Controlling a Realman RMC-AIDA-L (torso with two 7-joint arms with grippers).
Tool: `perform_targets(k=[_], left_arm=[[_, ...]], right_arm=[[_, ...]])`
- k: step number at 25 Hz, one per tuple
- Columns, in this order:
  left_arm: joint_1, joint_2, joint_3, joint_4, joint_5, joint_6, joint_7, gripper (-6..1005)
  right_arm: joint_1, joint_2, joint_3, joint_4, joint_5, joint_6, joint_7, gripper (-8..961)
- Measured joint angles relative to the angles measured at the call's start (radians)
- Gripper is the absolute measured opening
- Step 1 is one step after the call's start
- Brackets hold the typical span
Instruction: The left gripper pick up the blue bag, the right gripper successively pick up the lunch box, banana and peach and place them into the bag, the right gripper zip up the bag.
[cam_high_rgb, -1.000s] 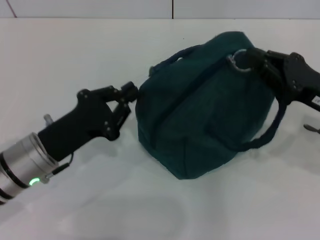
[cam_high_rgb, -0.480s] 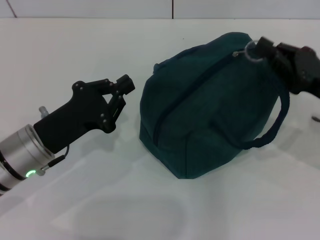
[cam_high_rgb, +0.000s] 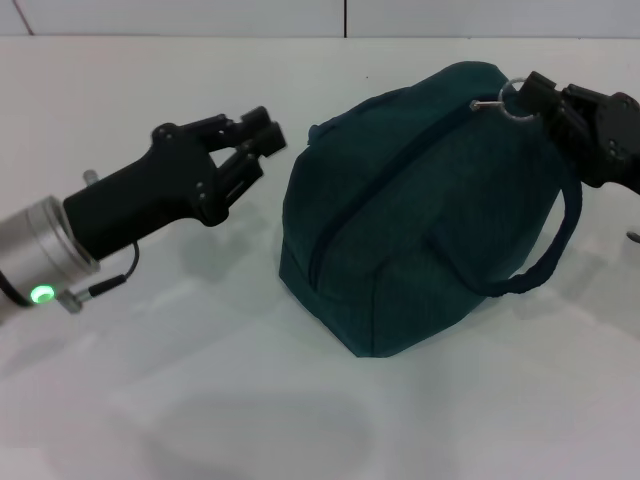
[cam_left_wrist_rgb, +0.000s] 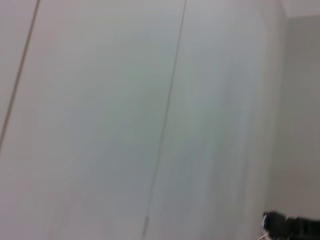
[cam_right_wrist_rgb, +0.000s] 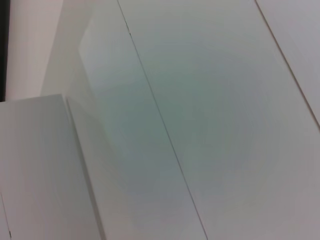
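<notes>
The blue bag (cam_high_rgb: 420, 200) sits on the white table with its zip line closed along the top. Its rope handle (cam_high_rgb: 545, 255) hangs down the right side. My right gripper (cam_high_rgb: 535, 97) is at the bag's top right end and pinches the silver ring zip pull (cam_high_rgb: 508, 98). My left gripper (cam_high_rgb: 265, 132) hovers to the left of the bag, clear of the fabric, with its fingers slightly parted and empty. The lunch box, banana and peach are out of view.
The white table (cam_high_rgb: 200, 380) stretches all round the bag, with a white wall seam (cam_high_rgb: 345, 18) at the back. The left wrist view shows white panels and a small black part (cam_left_wrist_rgb: 290, 225) at its corner. The right wrist view shows only white panels.
My left gripper rose a little beside the bag's left end. My right gripper pulled the zip ring further to the bag's right end.
</notes>
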Motion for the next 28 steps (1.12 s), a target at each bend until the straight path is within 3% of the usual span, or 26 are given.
perform_targets(k=[3,6,9,17,23,28], left_arm=[[-0.001,0.001,0.001,0.184,0.11,-0.01,-0.257,131],[-0.002,-0.002,0.002,0.366,0.23,-0.035,-0.502,356],[-0.012,-0.004,0.033,0.499,0.33,-0.08,-0.676,425],[-0.085,-0.001,0.117,0.587,0.487,-0.132,-0.881,608],[-0.131,0.0,0.134,0.604,0.557,-0.127,-0.963,646],[-0.135,0.0,0.156,0.62,0.559,-0.125,-0.944,503]], right_arm=[[-0.001,0.001,-0.001,0.006,-0.001,-0.002,-0.006,17],[-0.005,0.001,-0.001,0.007,-0.001,-0.005,-0.007,17],[-0.009,0.001,0.001,0.007,-0.001,-0.009,-0.008,17],[-0.013,0.001,0.007,0.007,0.001,-0.009,-0.011,17],[-0.013,-0.001,0.007,0.007,0.006,-0.007,-0.023,17],[-0.013,-0.002,0.009,0.007,0.009,-0.007,-0.03,17]])
